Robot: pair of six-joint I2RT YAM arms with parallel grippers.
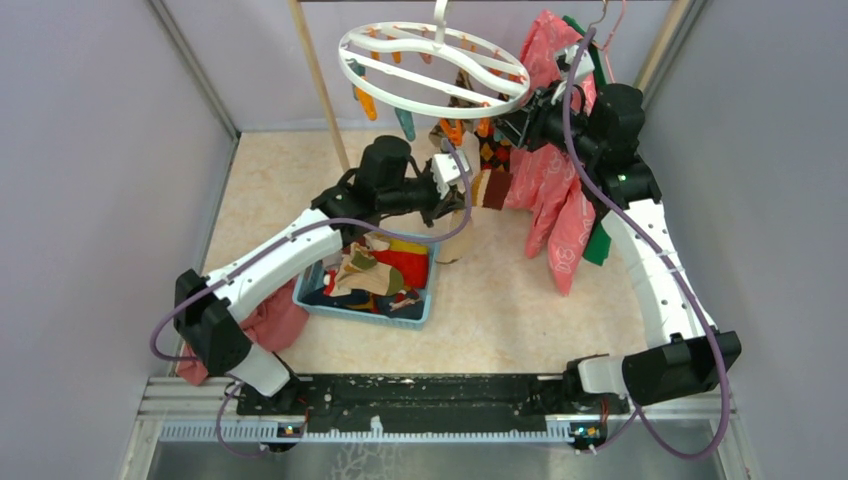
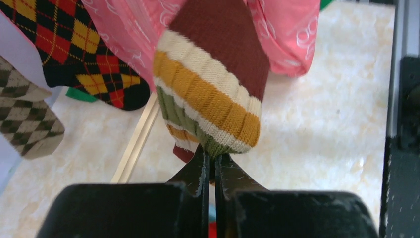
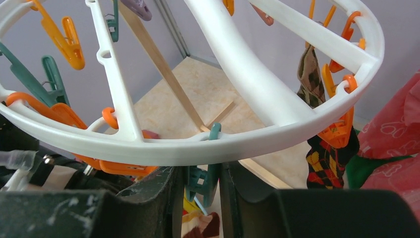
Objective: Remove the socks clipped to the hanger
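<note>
The white ring hanger (image 1: 435, 70) hangs at the back, with orange and teal clips under it. My left gripper (image 2: 212, 161) is shut on the cuff of a maroon, cream, mustard and green striped sock (image 2: 213, 94); it holds that sock (image 1: 490, 188) out sideways below the ring. My right gripper (image 3: 202, 171) is just under the ring (image 3: 247, 74), its fingers pressed on both sides of a teal clip (image 3: 204, 179). The striped sock (image 3: 200, 225) shows below that clip. An argyle sock (image 2: 74, 54) and a brown checkered sock (image 2: 25, 119) hang from orange clips beside it.
A blue basket (image 1: 310, 292) holding several loose socks sits under my left arm. Large pink and green garments (image 1: 555, 190) hang right of the hanger, close to my right arm. A pinkish-red cloth heap (image 1: 272, 320) lies by the left base. A wooden pole (image 1: 320, 85) stands behind.
</note>
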